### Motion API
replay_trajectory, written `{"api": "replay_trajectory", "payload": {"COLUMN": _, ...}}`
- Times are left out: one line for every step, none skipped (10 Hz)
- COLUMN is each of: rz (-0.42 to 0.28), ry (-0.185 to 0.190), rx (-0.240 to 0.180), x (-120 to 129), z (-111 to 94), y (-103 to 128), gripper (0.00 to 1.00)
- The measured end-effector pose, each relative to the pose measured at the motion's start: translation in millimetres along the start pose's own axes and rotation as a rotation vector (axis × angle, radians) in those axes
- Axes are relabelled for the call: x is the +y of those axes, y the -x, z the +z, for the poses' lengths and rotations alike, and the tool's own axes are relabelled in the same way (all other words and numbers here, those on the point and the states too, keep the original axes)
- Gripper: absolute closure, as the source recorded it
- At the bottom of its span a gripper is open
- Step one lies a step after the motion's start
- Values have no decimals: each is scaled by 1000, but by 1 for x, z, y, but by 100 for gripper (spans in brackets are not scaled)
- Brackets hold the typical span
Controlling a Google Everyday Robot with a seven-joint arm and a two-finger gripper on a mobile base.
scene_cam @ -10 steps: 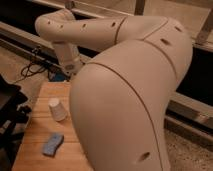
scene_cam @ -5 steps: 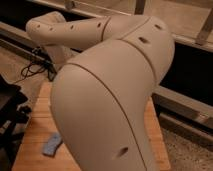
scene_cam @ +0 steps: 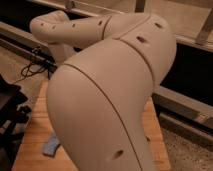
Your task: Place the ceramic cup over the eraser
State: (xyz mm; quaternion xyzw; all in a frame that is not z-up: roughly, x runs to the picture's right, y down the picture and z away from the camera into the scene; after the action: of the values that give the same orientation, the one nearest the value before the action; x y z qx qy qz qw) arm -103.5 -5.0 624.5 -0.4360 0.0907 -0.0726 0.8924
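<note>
a: fig. 1, camera view. what fills the field?

b: my arm [scene_cam: 110,100], cream-coloured. its large rounded shell takes up the centre and runs down to the bottom edge of the view. a slimmer segment reaches back towards the upper left and bends down there, over the far side of the table [scene_cam: 29,142].

a: and the fingers?

b: hidden behind my own arm, somewhere over the table beyond the shell. whether they stand wide, narrow or closed on something, i cannot tell.

a: label the table.

b: pale wood. a strip shows along its left edge, and a narrower strip shows by its right edge. the middle is covered by my arm.

a: where is the eraser [scene_cam: 51,146]?

b: blue, lying flat on the table near the left edge and towards the near edge. its right end is cut off by the shell of my arm. nothing rests on the part that shows.

a: the ceramic cup?

b: hidden; its place cannot be read from this view.

a: surroundings?

b: a dark piece of furniture [scene_cam: 9,107] stands just beside the table's left edge. black cables [scene_cam: 35,62] lie on the floor beyond the far left corner. a pale metal rail [scene_cam: 186,104] runs along beyond the right edge, with dark panelling above it.
</note>
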Motion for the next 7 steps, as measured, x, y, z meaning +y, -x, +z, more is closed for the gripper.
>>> {"api": "replay_trajectory", "payload": {"rz": -15, "ry": -25, "rx": -33, "x": -6, "z": -7, "y": 6, "gripper": 75}}
{"api": "replay_trajectory", "payload": {"rz": -30, "ry": -47, "rx": -85, "x": -15, "z": -13, "y": 12, "gripper": 66}}
{"api": "replay_trajectory", "payload": {"rz": -41, "ry": -65, "rx": -122, "x": -23, "z": -17, "y": 15, "gripper": 58}}
{"api": "replay_trajectory", "payload": {"rz": -59, "ry": -83, "rx": -156, "x": -27, "z": -19, "y": 23, "gripper": 51}}
{"api": "replay_trajectory", "payload": {"rz": -126, "ry": -124, "rx": -225, "x": -34, "z": -24, "y": 43, "gripper": 37}}
{"api": "replay_trajectory", "payload": {"rz": -186, "ry": -152, "rx": -307, "x": -41, "z": -27, "y": 57, "gripper": 27}}
{"api": "replay_trajectory", "payload": {"rz": -246, "ry": -168, "rx": -404, "x": -47, "z": -27, "y": 66, "gripper": 21}}
